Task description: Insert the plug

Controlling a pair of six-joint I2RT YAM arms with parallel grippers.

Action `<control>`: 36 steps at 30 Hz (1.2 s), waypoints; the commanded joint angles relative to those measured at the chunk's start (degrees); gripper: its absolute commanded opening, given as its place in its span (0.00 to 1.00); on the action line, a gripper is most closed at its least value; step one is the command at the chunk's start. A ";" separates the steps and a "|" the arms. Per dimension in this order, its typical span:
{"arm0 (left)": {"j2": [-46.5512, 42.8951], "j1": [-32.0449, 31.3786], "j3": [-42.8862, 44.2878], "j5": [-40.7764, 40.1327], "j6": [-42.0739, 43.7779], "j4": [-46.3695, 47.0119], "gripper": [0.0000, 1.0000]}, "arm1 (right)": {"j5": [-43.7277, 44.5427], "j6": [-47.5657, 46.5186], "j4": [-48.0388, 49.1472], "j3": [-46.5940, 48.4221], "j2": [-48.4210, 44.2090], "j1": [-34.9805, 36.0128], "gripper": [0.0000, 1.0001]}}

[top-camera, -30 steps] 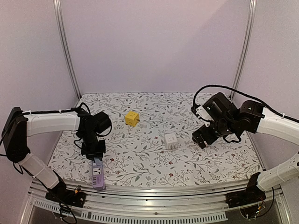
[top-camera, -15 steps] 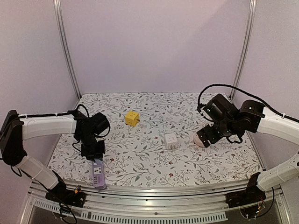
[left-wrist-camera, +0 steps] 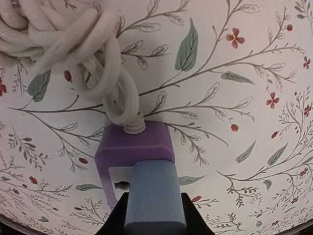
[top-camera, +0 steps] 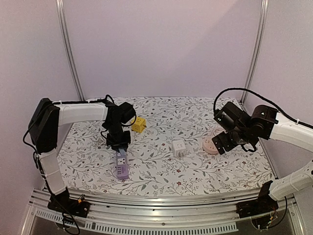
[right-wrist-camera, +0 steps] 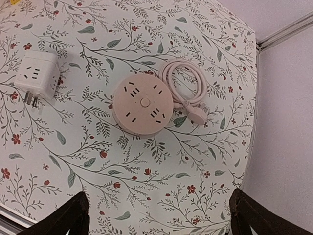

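Carrying stage, I judge.
Top view: left gripper (top-camera: 119, 147) clamped on blue plug in purple power strip (top-camera: 121, 166), well left of white cube plug (top-camera: 178, 147); yellow cube adapter (top-camera: 139, 124) behind.
Left wrist: blue plug in strip's cord end; white cord (left-wrist-camera: 88, 58) coiled.
Right wrist: right gripper (right-wrist-camera: 161, 220) wide, holding nothing, above round pink socket (right-wrist-camera: 143, 104).
Next: I grasp plug, align prongs with strip.
No containers seen; one strip socket filled.

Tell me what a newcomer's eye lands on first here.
The purple power strip at front left, with a blue plug in one end held by the left fingers. Then the round pink socket hub on the right, below the wide-open right fingers, and the yellow cube further back.
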 commanded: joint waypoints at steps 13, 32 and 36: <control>10.59 2.09 6.69 5.76 5.52 4.82 0.30 | -3.76 4.11 0.86 -2.70 -3.62 0.47 0.99; -0.51 1.75 13.31 2.88 6.47 -4.64 0.88 | -9.62 4.48 8.07 -3.97 -2.11 0.44 0.99; -6.33 1.75 12.60 1.03 7.43 -5.88 0.95 | -9.93 4.06 9.16 -0.79 0.53 0.48 0.99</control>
